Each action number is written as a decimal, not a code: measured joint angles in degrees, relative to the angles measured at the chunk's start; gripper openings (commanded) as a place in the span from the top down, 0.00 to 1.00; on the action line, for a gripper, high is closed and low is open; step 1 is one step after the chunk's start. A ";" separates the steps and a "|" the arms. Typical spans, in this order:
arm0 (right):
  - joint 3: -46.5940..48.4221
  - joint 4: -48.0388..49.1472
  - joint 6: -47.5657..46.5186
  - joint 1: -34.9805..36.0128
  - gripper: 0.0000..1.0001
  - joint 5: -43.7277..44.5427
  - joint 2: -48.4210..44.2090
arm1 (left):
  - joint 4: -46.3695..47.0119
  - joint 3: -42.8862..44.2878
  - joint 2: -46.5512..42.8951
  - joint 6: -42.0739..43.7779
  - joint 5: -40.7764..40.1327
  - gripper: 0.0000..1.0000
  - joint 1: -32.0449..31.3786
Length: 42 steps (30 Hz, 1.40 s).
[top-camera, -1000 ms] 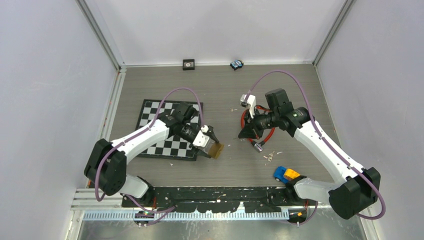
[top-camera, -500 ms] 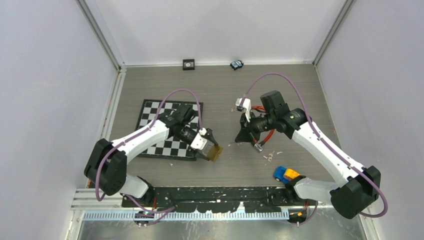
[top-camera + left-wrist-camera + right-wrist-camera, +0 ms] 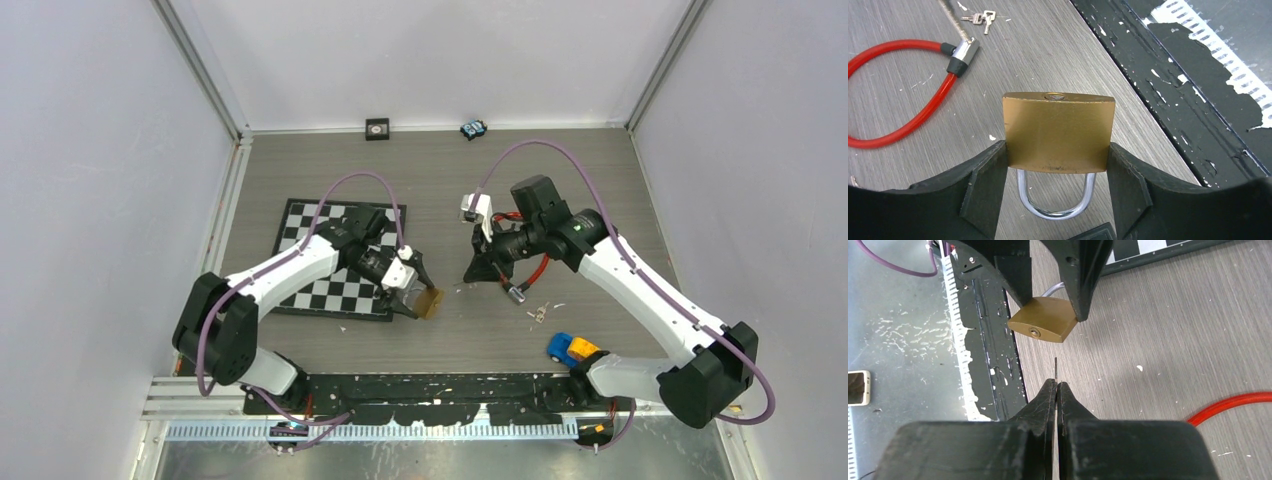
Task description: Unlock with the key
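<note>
The right gripper (image 3: pixel 478 270) has swung left toward the padlock (image 3: pixel 431 302), which has barely shifted in the left gripper (image 3: pixel 418 292). The left jaws clamp the brass body by its two sides, with the shackle (image 3: pixel 1055 200) back toward the wrist and the keyhole (image 3: pixel 1034 331) turned outward. This seems meant to steady the lock just off the chessboard (image 3: pixel 320 262) corner, its slot facing the oncoming arm. The right jaws are pressed together on a key (image 3: pixel 1055 369), its thin blade poking forward, near the lock but not touching. The right wrist view shows blade and keyhole not quite in line — a detail too small for the overhead camera. The left wrist view shows both shackle legs in the body — and spare keys (image 3: pixel 979 18) by a red cable lock (image 3: pixel 898 90) beyond.
</note>
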 measured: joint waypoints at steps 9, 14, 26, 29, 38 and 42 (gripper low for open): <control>0.31 2.56 4.15 1.49 0.99 3.15 -0.26 | 7.89 0.81 0.50 -14.80 -3.39 1.00 0.37; 0.42 5.09 8.87 1.49 0.99 4.17 2.14 | 12.96 0.31 -1.44 -22.14 -8.17 1.00 0.46; 0.68 3.52 -2.93 1.51 0.99 6.64 -0.61 | 9.38 0.15 -3.80 -23.63 -3.69 1.00 0.48; 0.68 2.99 -8.85 2.29 0.99 7.45 -3.23 | 7.10 0.81 -3.13 -23.74 -1.55 1.00 0.48; 2.47 -1.62 -21.92 9.25 0.99 13.55 -5.49 | 0.26 6.49 1.01 -23.78 1.11 1.00 0.48; 4.20 -2.78 -24.46 11.80 0.99 16.02 -5.46 | -4.68 10.80 4.37 -22.25 2.08 1.00 0.48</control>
